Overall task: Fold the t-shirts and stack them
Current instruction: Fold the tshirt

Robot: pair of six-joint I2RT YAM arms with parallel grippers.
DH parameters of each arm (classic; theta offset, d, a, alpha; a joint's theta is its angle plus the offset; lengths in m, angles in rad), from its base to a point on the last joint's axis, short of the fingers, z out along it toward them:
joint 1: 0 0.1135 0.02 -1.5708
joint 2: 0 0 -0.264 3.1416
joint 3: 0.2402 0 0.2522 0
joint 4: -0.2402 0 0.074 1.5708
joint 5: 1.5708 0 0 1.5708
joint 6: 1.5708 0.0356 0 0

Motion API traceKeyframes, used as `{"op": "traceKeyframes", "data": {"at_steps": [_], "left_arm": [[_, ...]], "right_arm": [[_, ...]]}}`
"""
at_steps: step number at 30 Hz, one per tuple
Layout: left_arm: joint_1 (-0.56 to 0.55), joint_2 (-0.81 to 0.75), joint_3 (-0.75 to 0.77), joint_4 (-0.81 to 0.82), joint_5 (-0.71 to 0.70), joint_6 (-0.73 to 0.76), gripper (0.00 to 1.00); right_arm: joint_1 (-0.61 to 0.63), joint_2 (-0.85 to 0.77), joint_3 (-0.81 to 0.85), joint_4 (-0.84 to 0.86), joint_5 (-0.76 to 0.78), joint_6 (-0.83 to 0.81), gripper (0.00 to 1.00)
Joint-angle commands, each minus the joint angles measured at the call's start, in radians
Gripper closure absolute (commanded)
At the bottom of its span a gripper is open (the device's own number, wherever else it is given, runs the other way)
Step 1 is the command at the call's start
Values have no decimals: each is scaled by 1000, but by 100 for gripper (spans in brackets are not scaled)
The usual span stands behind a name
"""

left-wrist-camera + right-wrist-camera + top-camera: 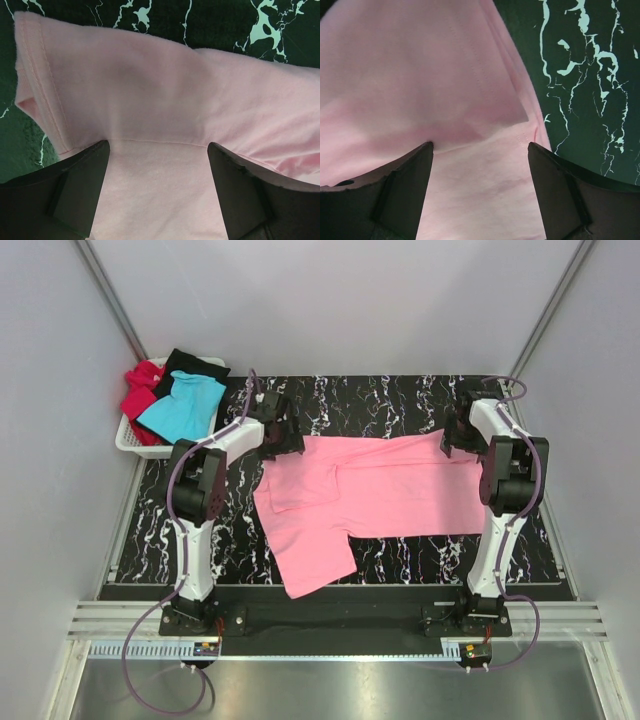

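The pink t-shirt (380, 490) lies spread on the marbled table (400, 400), directly beneath both wide-spread, empty pincers: left gripper (157, 146) over the sleeve seam, right gripper (480, 145) over what looks like the hem. Light, limp cloth; pinch stitched edges, or it sags.

Overhead view: bright, even light from above, sharp throughout; only soft, faint shadows on the black marbled counter (400, 550); a dull sheen on the steel strip (320, 680) at the bottom; the wall rails (110, 295) lean outward toward the corners. Wrist views: dimmer, the counter's white veins tinted green; the pink t-shirt (165, 90) fairly sharp; the dark fingers of the left hand (157, 144) and right hand (480, 144) blurred at the bottom edge, shading the cloth near them.
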Motion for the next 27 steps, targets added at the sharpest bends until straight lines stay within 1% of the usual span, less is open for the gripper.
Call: {"op": "traceKeyframes", "data": {"at_steps": [1,9,12,15,16,20,22,23,26,27], "left_arm": [[13,6,7,9,-18,-6,15],[20,18,12,8,2,-15,13],[23,30,12,8,16,-26,13],[28,42,7,8,18,-41,14],[28,44,6,6,18,-42,14],[29,47,3,6,18,-47,14],[31,47,1,8,18,-47,14],[31,47,3,8,18,-47,14],[33,46,3,6,19,-47,14],[33,46,4,8,18,-50,14]], "right_arm": [[-10,23,46,6,71,2,17],[-43,57,73,26,92,-4,27],[-50,64,73,39,97,-9,33],[-53,58,69,49,107,-9,49],[-55,52,66,52,109,-9,55],[-63,35,58,73,112,-4,73],[-70,32,47,85,100,-1,74],[-73,34,49,93,91,-1,66],[-86,29,40,107,40,20,56],[-92,25,27,116,-1,39,51]]}}
